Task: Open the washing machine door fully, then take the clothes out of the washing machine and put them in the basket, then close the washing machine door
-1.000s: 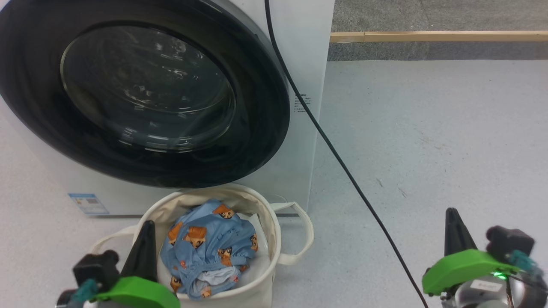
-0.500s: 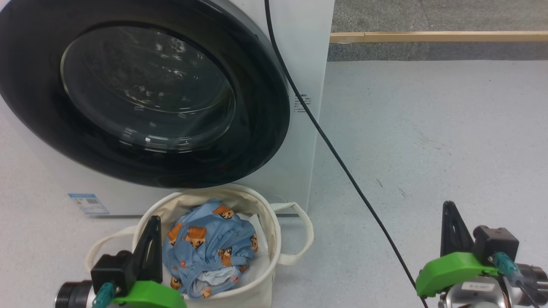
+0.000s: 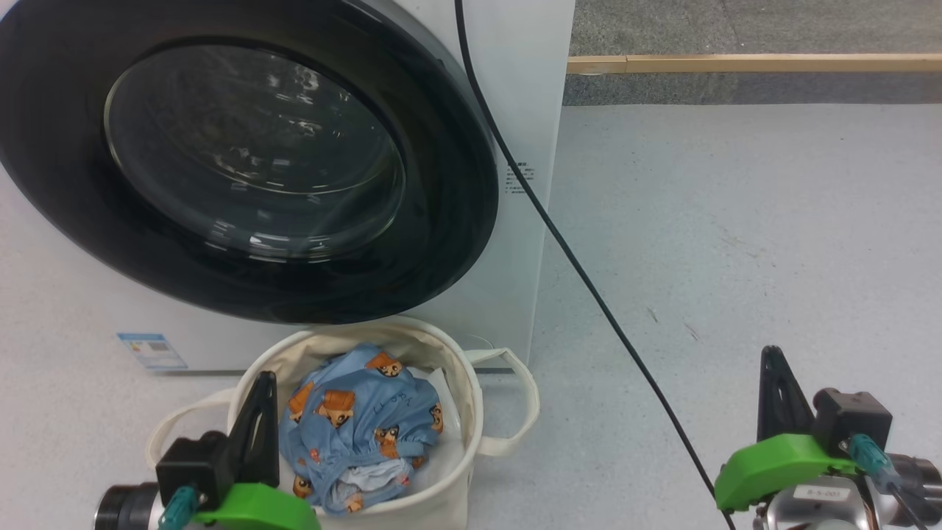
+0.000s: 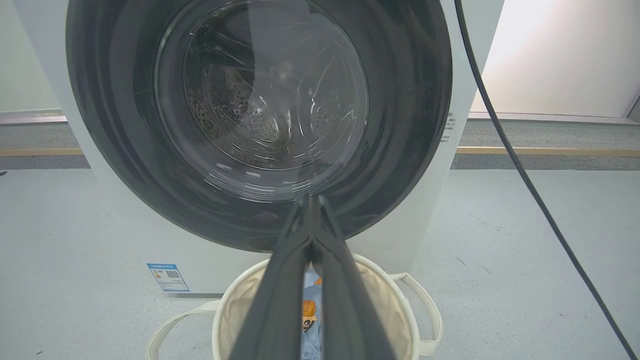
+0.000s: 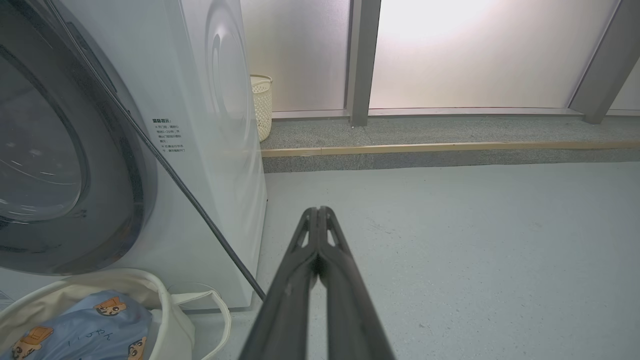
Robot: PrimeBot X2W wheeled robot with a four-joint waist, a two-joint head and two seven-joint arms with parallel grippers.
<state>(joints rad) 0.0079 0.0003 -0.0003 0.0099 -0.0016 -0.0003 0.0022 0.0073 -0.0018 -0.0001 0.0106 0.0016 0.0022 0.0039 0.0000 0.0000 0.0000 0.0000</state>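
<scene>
Clothes sit bunched in the basket on the floor, just beside the washing machine and below the washing machine door, which looks shut. Left fingers, pressed together and empty, hang at the basket's near-left rim. They are nearer the door than the right fingers, which are likewise pressed together, well apart over the floor.

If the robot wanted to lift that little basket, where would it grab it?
Probably by the right strap handle: it loops out clear of the basket wall, leaving a gap to hook through. The right hand could come in from the open floor side.
</scene>
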